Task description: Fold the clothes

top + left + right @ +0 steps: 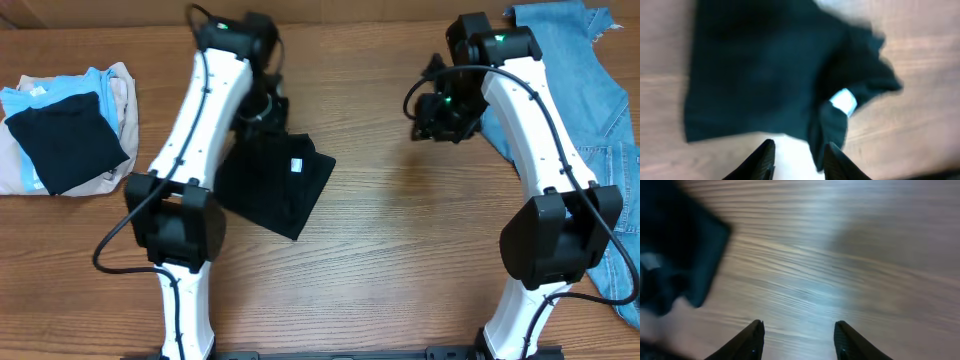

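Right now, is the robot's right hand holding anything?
No, the right wrist view shows the right gripper open, with only the bare wooden table between its fingers.

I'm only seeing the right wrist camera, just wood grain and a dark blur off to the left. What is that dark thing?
Observer: It's a black garment lying on the table, seen from overhead, with a white tag showing on top.
Operator: Is the left arm holding it?
Observer: No. In the left wrist view the left end effector is open at the garment's edge, gripping nothing.
Operator: Anything else waiting to be folded?
Observer: Yes, a blue denim piece lies spread along the table's right edge.
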### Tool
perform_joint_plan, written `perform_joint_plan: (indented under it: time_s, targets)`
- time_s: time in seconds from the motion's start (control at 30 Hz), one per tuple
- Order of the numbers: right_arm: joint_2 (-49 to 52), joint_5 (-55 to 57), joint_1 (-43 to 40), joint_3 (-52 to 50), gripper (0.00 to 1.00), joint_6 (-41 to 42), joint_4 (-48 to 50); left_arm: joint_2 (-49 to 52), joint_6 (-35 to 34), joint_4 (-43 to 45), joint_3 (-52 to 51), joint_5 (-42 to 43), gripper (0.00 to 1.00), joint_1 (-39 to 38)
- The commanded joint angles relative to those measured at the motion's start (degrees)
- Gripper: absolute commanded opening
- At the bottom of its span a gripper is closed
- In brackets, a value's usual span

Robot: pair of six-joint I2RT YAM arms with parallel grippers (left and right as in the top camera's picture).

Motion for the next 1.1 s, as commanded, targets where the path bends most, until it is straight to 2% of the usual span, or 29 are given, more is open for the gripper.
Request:
perform_joint_plan:
  time_s: [0.0,0.17,0.3,0.43,0.53,0.7,0.83,0.97,1.07]
  targets:
    - [-0.98,-10.69,4.52,1.03,0.5,-3.87,3.23,-1.11,0.85,2.38,5.35,-1.55,0.38,3.06]
    - [-0.94,-15.72,11.93,1.03,0.5,-3.04,16.17,-0.55,-1.53,5.01,4.57,-1.62,0.37,6.49]
    - [-0.2,-18.23,16.57,1.03,0.5,3.78,28.13,-0.24,-3.54,6.73,-0.55,-1.64,0.37,8.35]
    - [2.67,-18.88,19.28,1.03,0.52,9.38,36.15,-0.22,-4.26,9.97,-7.41,-1.49,0.38,9.57]
    - [5.2,-20.37,19.39,1.03,0.52,10.45,38.25,-0.22,-4.24,11.28,-10.64,-1.57,0.38,9.77]
    - [11.17,-21.18,19.34,1.01,0.52,11.72,37.57,-0.22,-4.02,12.57,-14.38,-1.64,0.38,9.75]
    - [15.52,-20.24,19.3,0.22,0.52,11.21,30.88,-0.22,-3.69,12.13,-15.52,-1.64,0.39,9.79]
    - [17.25,-7.19,18.93,-0.72,0.52,11.23,17.92,-0.22,-3.32,10.95,-15.52,-3.26,0.4,9.77]
    - [17.22,2.19,18.8,-0.92,0.52,11.21,13.38,-0.22,-3.37,11.37,-15.54,-4.02,0.4,9.73]
